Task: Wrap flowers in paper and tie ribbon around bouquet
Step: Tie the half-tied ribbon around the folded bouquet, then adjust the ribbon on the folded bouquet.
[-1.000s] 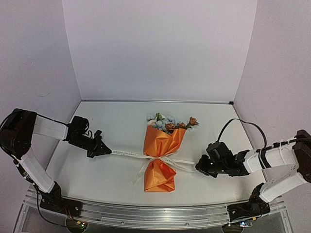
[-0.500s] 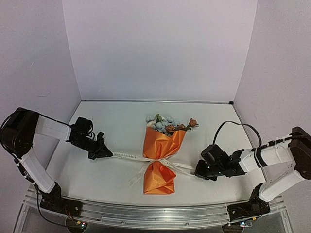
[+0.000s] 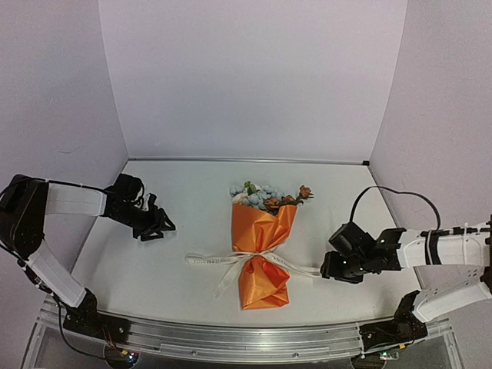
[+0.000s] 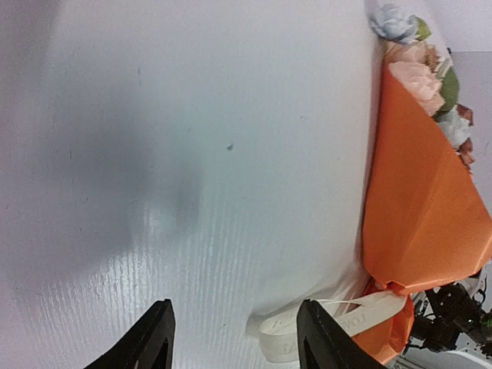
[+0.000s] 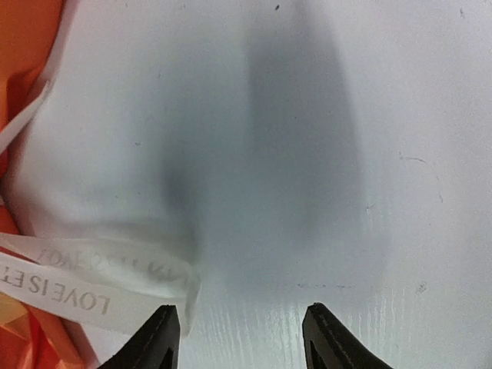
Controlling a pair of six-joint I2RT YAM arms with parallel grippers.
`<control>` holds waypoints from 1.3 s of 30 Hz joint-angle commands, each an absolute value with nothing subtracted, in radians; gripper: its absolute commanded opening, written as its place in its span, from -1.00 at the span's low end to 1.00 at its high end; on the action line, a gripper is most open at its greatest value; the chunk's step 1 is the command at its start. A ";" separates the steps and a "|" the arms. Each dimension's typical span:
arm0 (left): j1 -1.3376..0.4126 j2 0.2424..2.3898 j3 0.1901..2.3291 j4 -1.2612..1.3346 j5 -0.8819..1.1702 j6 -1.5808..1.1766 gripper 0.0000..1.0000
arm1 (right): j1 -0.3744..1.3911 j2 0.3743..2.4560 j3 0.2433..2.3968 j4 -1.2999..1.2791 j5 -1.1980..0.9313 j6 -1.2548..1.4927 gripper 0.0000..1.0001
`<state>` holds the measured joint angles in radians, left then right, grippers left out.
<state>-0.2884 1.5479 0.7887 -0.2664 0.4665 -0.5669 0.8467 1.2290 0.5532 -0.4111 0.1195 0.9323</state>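
Observation:
The bouquet lies in the middle of the table, its orange paper (image 3: 261, 244) wrapped round the stems and the blue, cream and pink flowers (image 3: 266, 195) pointing away from me. A cream ribbon (image 3: 258, 258) is tied round its waist, with both loose ends resting on the table. My left gripper (image 3: 163, 228) hovers open, apart from the ribbon's left end (image 3: 201, 260). In the left wrist view the gripper (image 4: 234, 338) holds nothing, and the ribbon (image 4: 286, 340) lies beyond it beside the paper (image 4: 423, 215). My right gripper (image 3: 329, 269) is open too. The lettered ribbon end (image 5: 84, 288) lies by its left finger (image 5: 159, 342).
The white table (image 3: 184, 192) is enclosed by pale walls at the back and on both sides. A metal rail (image 3: 238, 342) runs along the near edge between the arm bases. A black cable (image 3: 388, 196) loops above the right arm.
Both grippers have opened and let go of the ribbon ends, which now lie slack. The left gripper has pulled back to the left, and the bouquet has shifted slightly right.

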 commanded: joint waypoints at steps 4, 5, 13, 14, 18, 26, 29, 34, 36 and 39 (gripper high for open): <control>-0.386 1.374 0.787 -0.254 0.411 -0.535 0.14 | 0.842 1.252 0.751 -0.455 0.125 0.930 0.32; -0.412 1.355 0.776 -0.244 0.411 -0.538 0.14 | 0.842 1.271 0.771 -0.435 0.116 0.938 0.32; -0.652 1.288 0.675 -0.156 0.361 -0.537 0.09 | 0.842 1.535 0.900 -0.170 -0.015 1.061 -0.01; -0.675 1.291 0.669 -0.144 0.360 -0.541 0.08 | 0.841 1.559 0.908 -0.134 -0.029 1.074 -0.06; -0.765 1.338 0.674 -0.117 0.354 -0.536 0.06 | 0.841 1.651 0.926 -0.050 -0.039 1.124 -0.15; -0.863 1.458 0.716 -0.084 0.371 -0.501 0.01 | 0.841 1.720 0.917 0.044 -0.054 1.191 -0.28; -0.876 1.493 0.726 -0.073 0.373 -0.493 0.01 | 0.841 1.736 0.911 0.077 -0.060 1.209 -0.30; -0.887 1.541 0.742 -0.049 0.389 -0.489 0.00 | 0.841 1.760 0.888 0.139 -0.069 1.258 -0.42; -0.892 1.560 0.749 -0.045 0.387 -0.483 0.00 | 0.841 1.763 0.877 0.152 -0.064 1.269 -0.46; -0.897 1.581 0.759 -0.052 0.359 -0.469 0.01 | 0.841 1.770 0.873 0.178 -0.055 1.281 -0.54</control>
